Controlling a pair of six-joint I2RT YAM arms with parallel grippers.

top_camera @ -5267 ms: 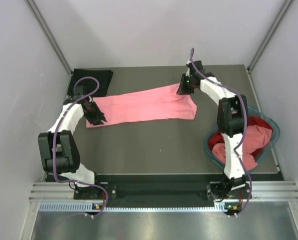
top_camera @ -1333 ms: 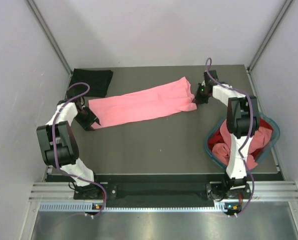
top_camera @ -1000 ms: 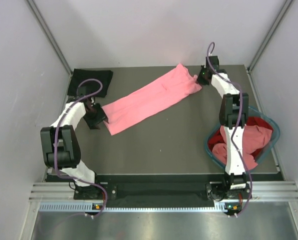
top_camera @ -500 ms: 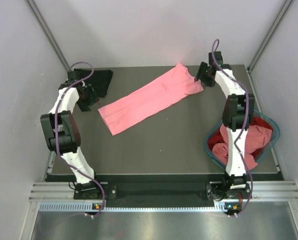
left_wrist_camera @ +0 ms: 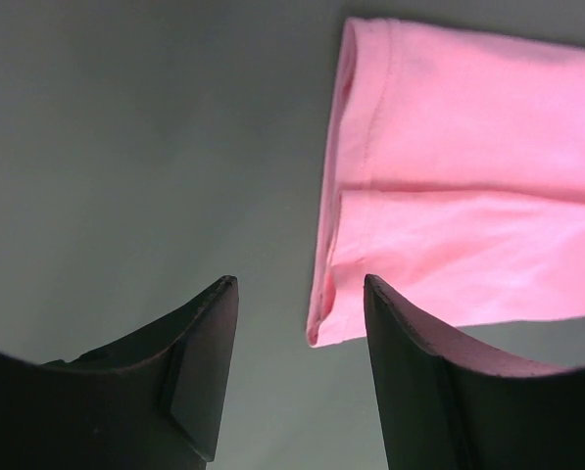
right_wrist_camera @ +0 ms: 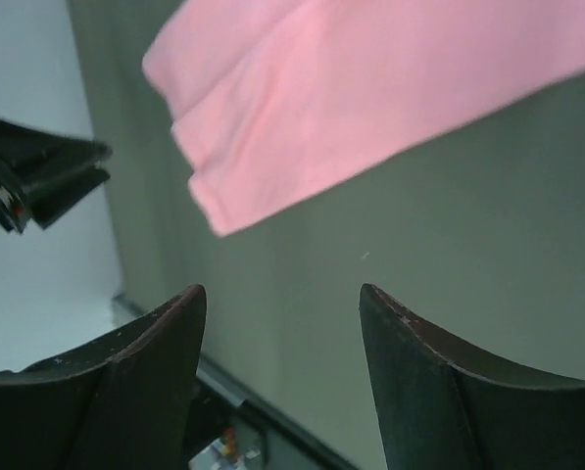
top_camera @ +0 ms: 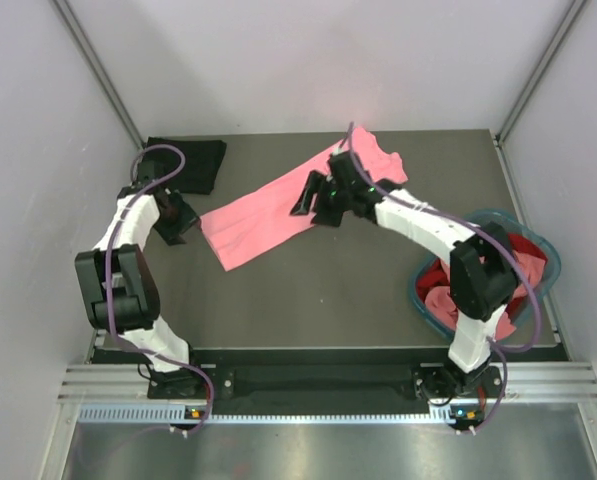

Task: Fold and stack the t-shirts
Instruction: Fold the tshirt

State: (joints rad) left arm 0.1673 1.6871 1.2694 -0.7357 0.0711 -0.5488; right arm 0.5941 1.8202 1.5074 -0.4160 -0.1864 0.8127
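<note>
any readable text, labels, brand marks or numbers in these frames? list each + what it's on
None can be read in any view.
Salmon pink t-shirt: plain, no print or tag showing.
Black t-shirt: plain, no print showing.
Teal basket: no label visible.
Front rail below the arm bases: small lit indicators only, any characters too small to read.

The right claw hangs with its dark fingers spread wide and nothing between them. Beyond them, the folded end of the salmon pink t-shirt lies flat on the grey surface.
</note>
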